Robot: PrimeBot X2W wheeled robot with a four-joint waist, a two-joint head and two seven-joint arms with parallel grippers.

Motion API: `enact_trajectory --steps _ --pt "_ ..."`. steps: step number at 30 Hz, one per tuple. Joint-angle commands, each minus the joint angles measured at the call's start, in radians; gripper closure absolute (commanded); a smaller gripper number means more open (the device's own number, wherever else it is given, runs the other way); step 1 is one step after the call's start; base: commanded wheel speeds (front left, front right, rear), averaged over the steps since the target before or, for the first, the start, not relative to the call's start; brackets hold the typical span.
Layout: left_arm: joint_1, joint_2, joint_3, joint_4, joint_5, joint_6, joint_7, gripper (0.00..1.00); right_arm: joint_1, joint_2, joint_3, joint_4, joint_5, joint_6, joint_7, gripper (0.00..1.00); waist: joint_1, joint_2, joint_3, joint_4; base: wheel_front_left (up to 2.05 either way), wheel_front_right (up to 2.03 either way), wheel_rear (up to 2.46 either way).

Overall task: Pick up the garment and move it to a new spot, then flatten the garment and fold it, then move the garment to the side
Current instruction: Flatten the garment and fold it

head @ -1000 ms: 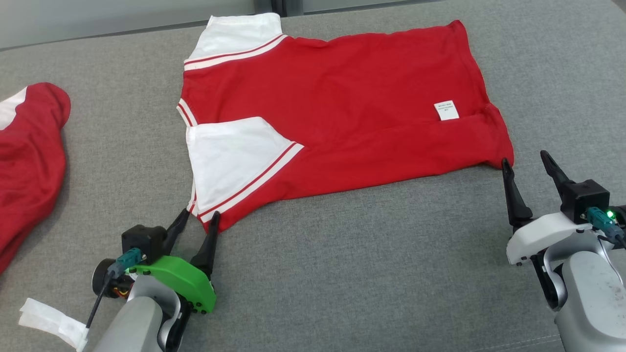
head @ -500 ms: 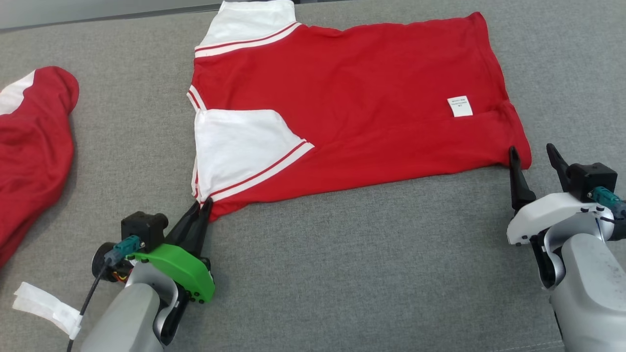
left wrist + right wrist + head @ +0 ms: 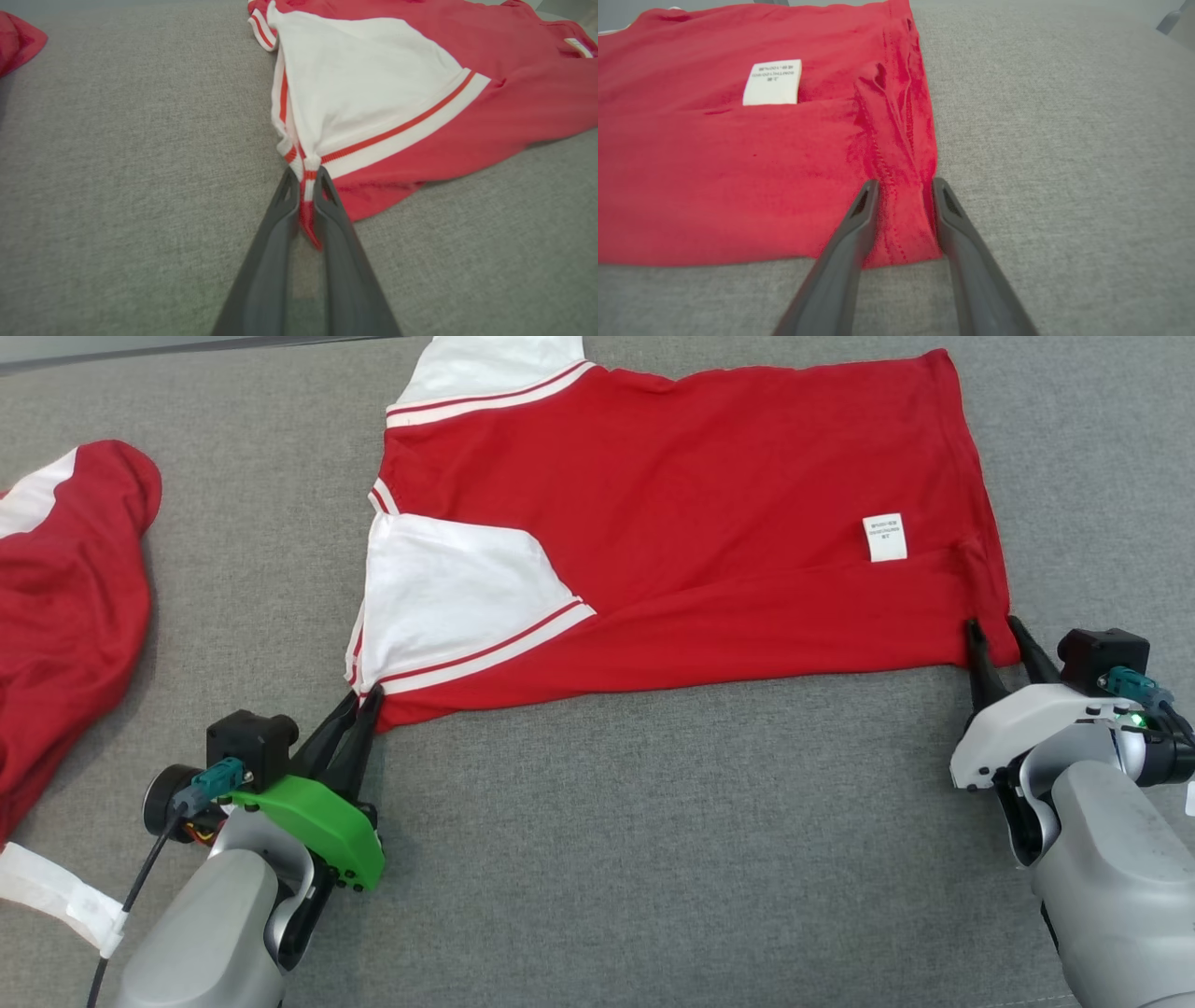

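So the garment is spread flat across the upper middle of the head view, on the grey woven surface. The left gripper is down at the lower left. Its jaws are pinched tight on the shirt's bottom left corner, right where the white striped cuff ends. In the left wrist view a little tongue of red and white ribbing is squeezed between the two dark fingers.

Over at the right edge, the right gripper has its jaws apart, one on each side of the shirt's lower right corner. The stitched hem lies between them and doesn't look pinched.

The shirt is soft red knit, a bit rumpled near that hem. It has two white sleeves trimmed with red and white stripes, and one small white rectangular label with print too tiny to read.

There's one more red garment bunched at the left edge, well apart, plus one white strip at the lower left corner.
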Motion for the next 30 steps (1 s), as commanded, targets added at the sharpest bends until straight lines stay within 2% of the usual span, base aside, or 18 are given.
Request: enact_trajectory --steps 1,6,13,24,30 --pt "-0.013 0.013 0.001 0.001 -0.014 0.003 0.000 1.00 0.000 0.000 0.011 0.020 0.015 -0.002 0.003 1.00 0.0000 0.0000 -0.005 0.000 0.00 0.00 0.00" --pt "0.048 0.019 -0.011 -0.036 -0.044 0.003 0.006 1.00 0.018 -0.019 0.046 0.002 0.064 -0.002 -0.007 1.00 0.0000 0.0000 -0.031 -0.004 0.00 0.00 0.00" --pt "0.186 0.049 -0.010 -0.153 -0.098 0.011 0.041 1.00 0.123 -0.086 0.085 -0.095 0.133 -0.002 -0.010 1.00 0.0000 0.0000 -0.076 0.010 0.00 0.00 0.00" --pt "0.450 0.132 -0.029 -0.448 -0.130 0.101 0.108 1.00 0.424 -0.164 0.067 -0.329 0.196 -0.003 -0.010 1.00 0.0000 0.0000 -0.140 0.024 0.00 0.00 0.00" --pt "0.543 0.162 -0.041 -0.563 -0.126 0.143 0.128 1.00 0.584 -0.159 0.003 -0.479 0.181 -0.003 0.030 1.00 0.0000 0.0000 -0.152 0.020 0.00 0.00 0.00"
